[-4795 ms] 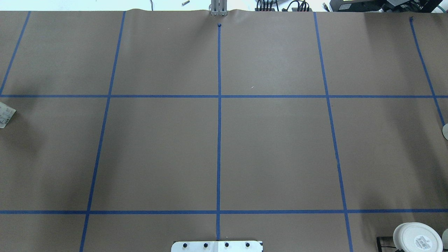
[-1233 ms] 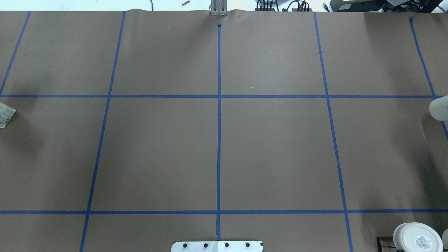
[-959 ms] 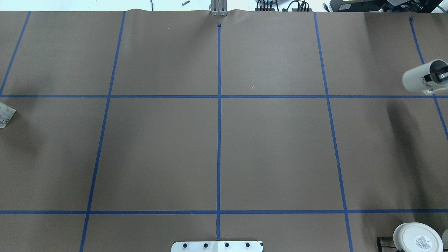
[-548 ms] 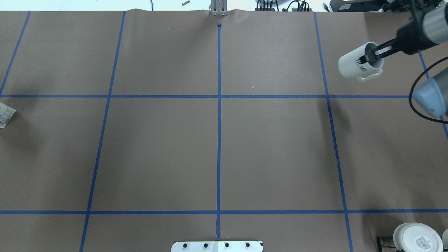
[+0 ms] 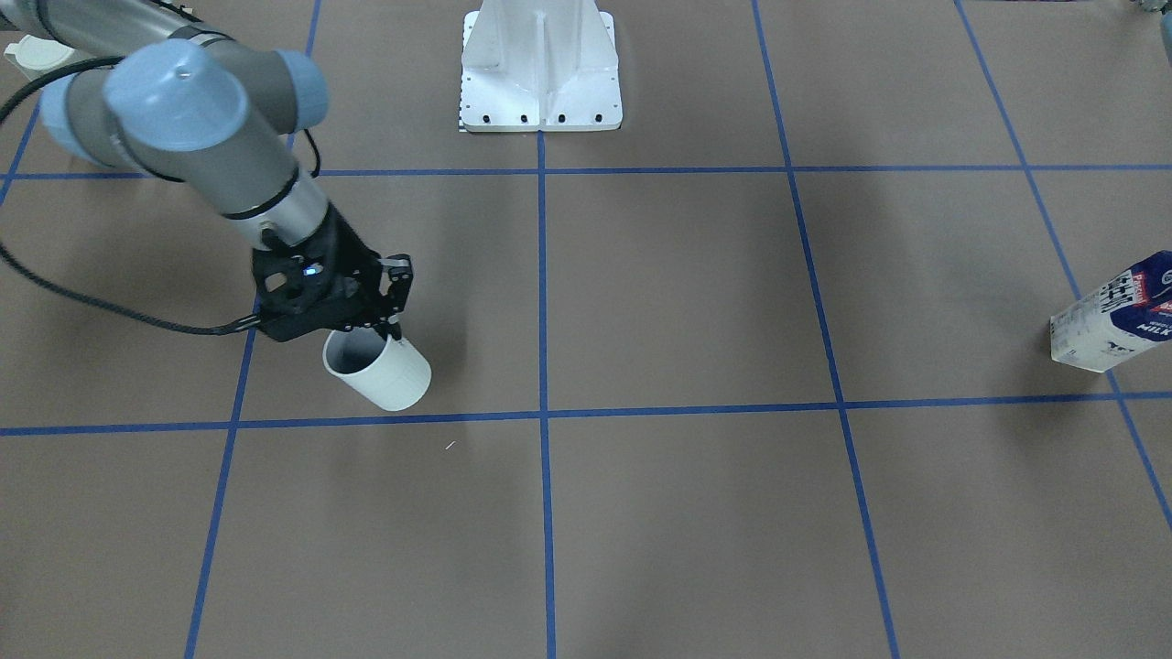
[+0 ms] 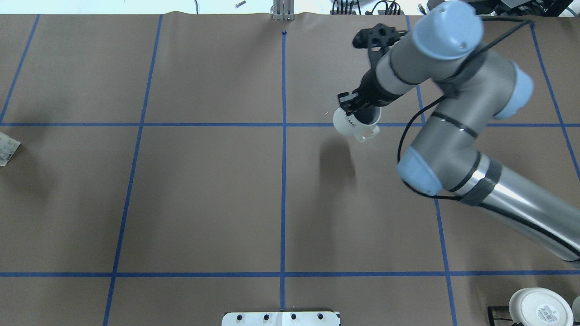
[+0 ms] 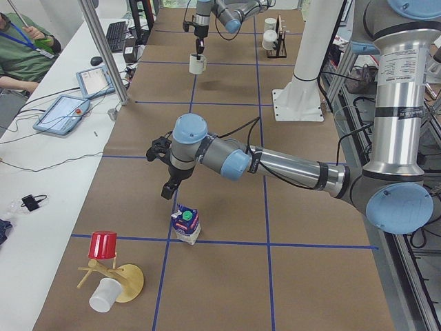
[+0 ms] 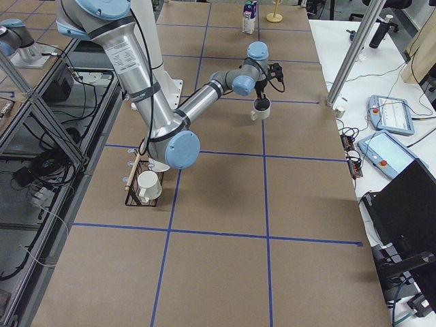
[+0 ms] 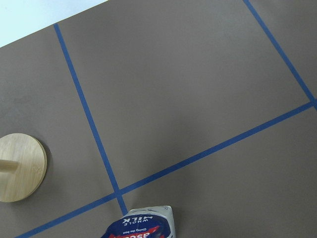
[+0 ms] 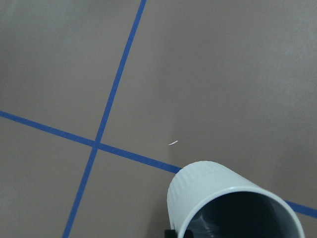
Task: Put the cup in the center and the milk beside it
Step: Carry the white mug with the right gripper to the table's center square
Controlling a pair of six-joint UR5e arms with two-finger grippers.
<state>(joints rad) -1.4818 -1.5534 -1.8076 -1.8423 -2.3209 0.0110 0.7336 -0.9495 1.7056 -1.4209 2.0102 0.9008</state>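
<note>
Right gripper [image 5: 392,328], jaws clamped on the rim wall of the cup [image 5: 383,373], has carried it in from the right edge of the worktop [image 6: 204,203] within the last second; the cup hangs tilted, airborne, near the center [image 6: 284,199]; set-down remains. The milk [image 5: 1111,316] stands far left, untouched; the left gripper [image 7: 167,190] is above it, and its jaw state cannot be told.

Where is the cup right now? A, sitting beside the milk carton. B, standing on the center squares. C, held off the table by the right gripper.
C: the right gripper is shut on the rim of the cup, which hangs tilted above the table, its shadow offset from it.
</note>
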